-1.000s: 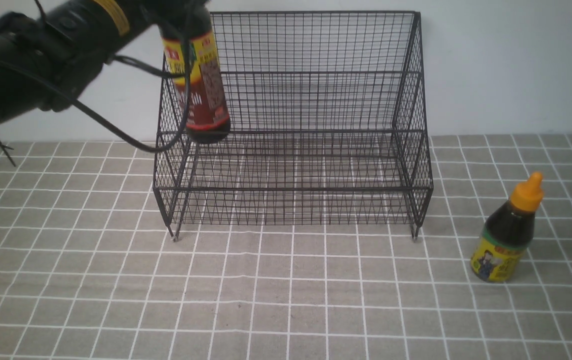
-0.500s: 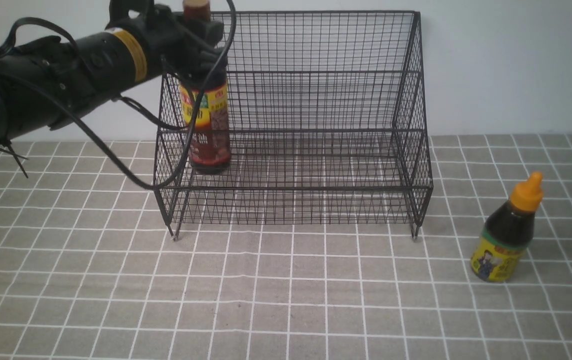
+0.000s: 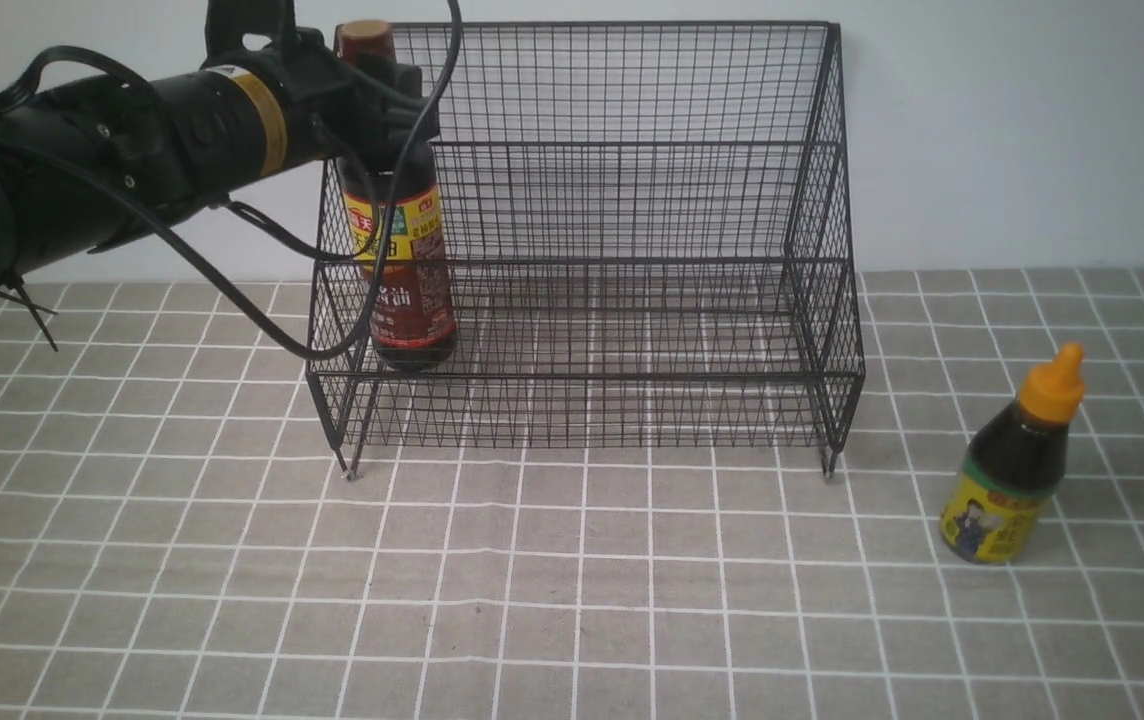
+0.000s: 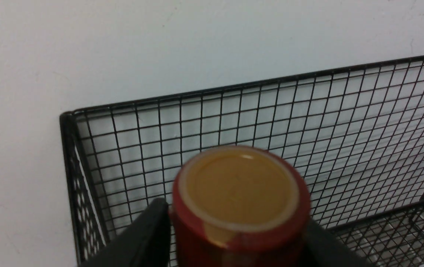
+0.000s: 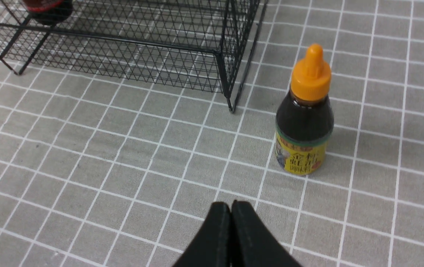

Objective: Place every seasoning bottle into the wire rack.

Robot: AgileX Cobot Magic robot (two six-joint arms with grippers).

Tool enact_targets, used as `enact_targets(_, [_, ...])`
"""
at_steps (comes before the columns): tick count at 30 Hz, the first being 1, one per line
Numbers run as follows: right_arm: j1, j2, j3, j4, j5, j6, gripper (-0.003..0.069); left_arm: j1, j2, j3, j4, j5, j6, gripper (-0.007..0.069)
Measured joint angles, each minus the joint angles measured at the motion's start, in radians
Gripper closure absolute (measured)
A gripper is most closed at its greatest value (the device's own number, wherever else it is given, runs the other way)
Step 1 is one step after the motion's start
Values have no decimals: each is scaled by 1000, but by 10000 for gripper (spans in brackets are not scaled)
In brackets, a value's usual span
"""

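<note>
The tall dark-sauce bottle with brown cap and yellow-red label stands upright at the left end of the lower tier of the black wire rack. My left gripper is opening around its neck; in the left wrist view the cap sits between the fingers. The shorter bottle with orange nozzle cap stands on the cloth right of the rack, also in the right wrist view. My right gripper is shut and empty, above the cloth near that bottle.
A grey checked cloth covers the table. A white wall stands directly behind the rack. The left arm's cables hang beside the rack's left side.
My left gripper has lowered the tall bottle from above the rack's left side down onto the lower tier. The shorter bottle has not moved.
</note>
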Motion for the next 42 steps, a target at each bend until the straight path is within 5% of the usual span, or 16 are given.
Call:
enact_targets(5, [0, 11, -46, 0, 14, -25, 670, 0, -34, 0, 131, 0, -148, 125])
enact_targets(11, [0, 111, -150, -25, 108, -27, 670, 0, -135, -2, 443, 0, -404, 99])
enact_targets(17, [0, 220, -238, -39, 193, -29, 670, 25, -186, -2, 561, -26, -610, 221])
enact_targets(19, [0, 248, -264, -41, 213, -29, 670, 52, -198, -2, 569, -66, -637, 317])
enact_targets(20, [0, 261, -278, -41, 220, -29, 670, 84, -204, -2, 572, -120, -647, 426])
enact_targets(25, [0, 262, -284, -41, 223, -29, 670, 189, -216, -2, 589, -397, -655, 617])
enact_targets(31, [0, 262, -285, -42, 223, -29, 670, 279, -282, -2, 612, -554, -623, 631])
enact_targets(35, [0, 262, -285, -41, 223, -29, 670, 295, -374, -2, 616, -522, -532, 631])
enact_targets(42, [0, 262, -285, -41, 222, -29, 670, 296, -574, -2, 599, -235, -152, 631])
